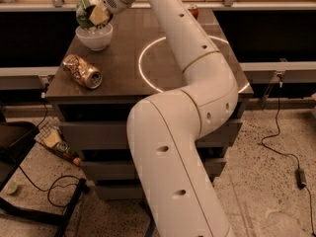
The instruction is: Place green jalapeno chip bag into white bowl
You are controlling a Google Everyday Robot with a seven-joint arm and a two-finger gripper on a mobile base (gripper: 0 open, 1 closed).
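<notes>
The white bowl (95, 38) stands at the far left of the dark table (128, 68). The green jalapeno chip bag (87, 10) is being let go right above the bowl, its lower end at the bowl's rim. My gripper (97, 15) reaches in from the right and is opening to let go of the bag. The bag hides most of the bowl's inside.
A crushed tan can (82, 71) lies on its side at the table's front left. A bright white ring (190, 63) is marked on the tabletop under my arm. A red can (193, 11) stands at the back. Cables and clutter lie on the floor.
</notes>
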